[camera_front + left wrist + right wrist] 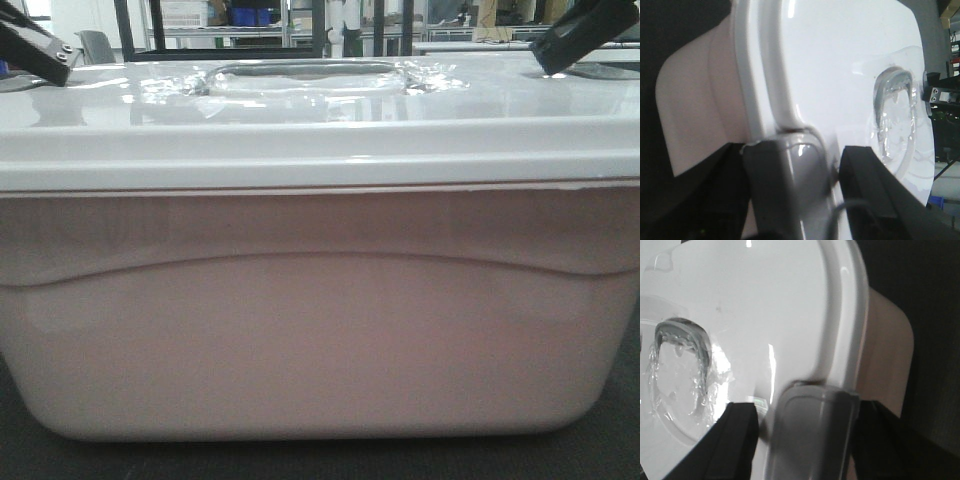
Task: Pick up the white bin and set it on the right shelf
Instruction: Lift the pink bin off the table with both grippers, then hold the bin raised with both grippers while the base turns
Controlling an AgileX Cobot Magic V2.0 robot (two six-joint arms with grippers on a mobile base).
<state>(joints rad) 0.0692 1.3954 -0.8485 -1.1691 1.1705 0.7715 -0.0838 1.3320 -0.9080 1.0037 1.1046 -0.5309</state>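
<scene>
The white bin (320, 340) stands square ahead, lid on, its long axis running left to right between my arms. My left pincer (795, 195) straddles the grey clasp (800, 165) at its left end, and my right pincer (810, 440) the matching clasp opposite. Neither arm is nearer. Fingers flank each clasp, but I cannot tell whether they pinch it. Right shelf not identified.

Dark surface (320, 465), white bin (320, 340) standing directly on it

Front view: the large translucent pinkish-white plastic tub (320, 340) is cut off at both ends. My left gripper (38, 50) and right gripper (585, 38) are cropped at the top corners; clamping force undeterminable. The dark far racks (124, 30) are blurred.
</scene>
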